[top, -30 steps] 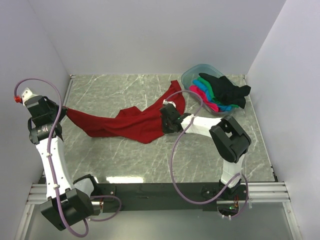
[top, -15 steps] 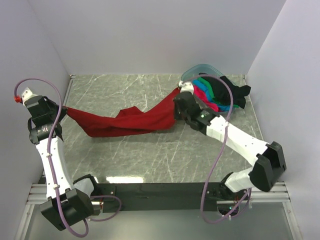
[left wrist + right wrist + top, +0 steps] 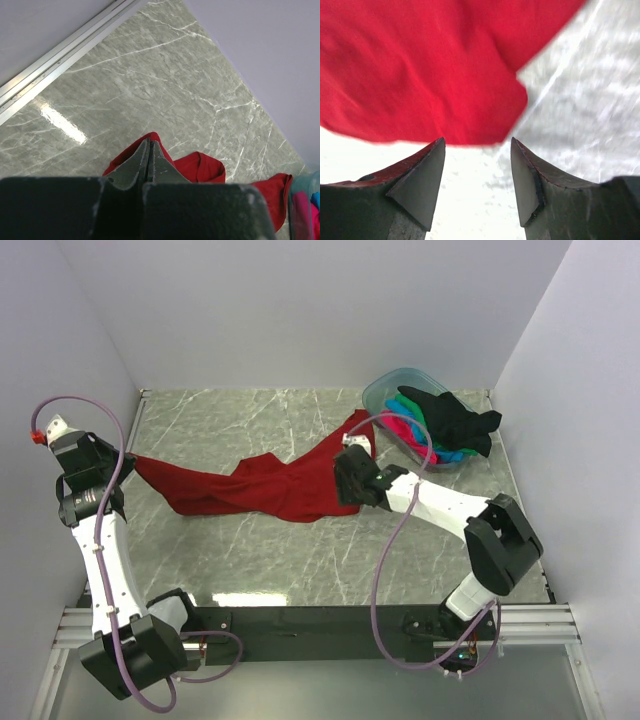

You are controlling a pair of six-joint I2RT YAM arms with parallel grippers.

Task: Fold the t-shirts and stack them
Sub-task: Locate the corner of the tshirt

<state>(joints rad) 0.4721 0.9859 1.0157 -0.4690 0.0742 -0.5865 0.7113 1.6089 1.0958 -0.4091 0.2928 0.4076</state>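
Left gripper (image 3: 149, 159) pinched shut on a corner of the dark red t-shirt (image 3: 260, 485) sprawled across the table (image 3: 250, 555), right gripper (image 3: 477, 165) agape and empty above its edge: I should seize the far corner squarely, then pull flat.

A dark red soft cloth t-shirt (image 3: 260, 485) spans from the black left pincer (image 3: 150, 146) to the black right pincer (image 3: 477, 145), on a grey-green marble-patterned bench (image 3: 300, 555) with white veins. Beyond the right pincer, a clear bluish plastic tub (image 3: 372, 392) shows a black cloth t-shirt (image 3: 455, 418), a green t-shirt (image 3: 419, 421), a hot pink t-shirt (image 3: 400, 426) and a bright blue t-shirt (image 3: 455, 455). The white arms (image 3: 105, 560) carry purple cables (image 3: 375, 570).
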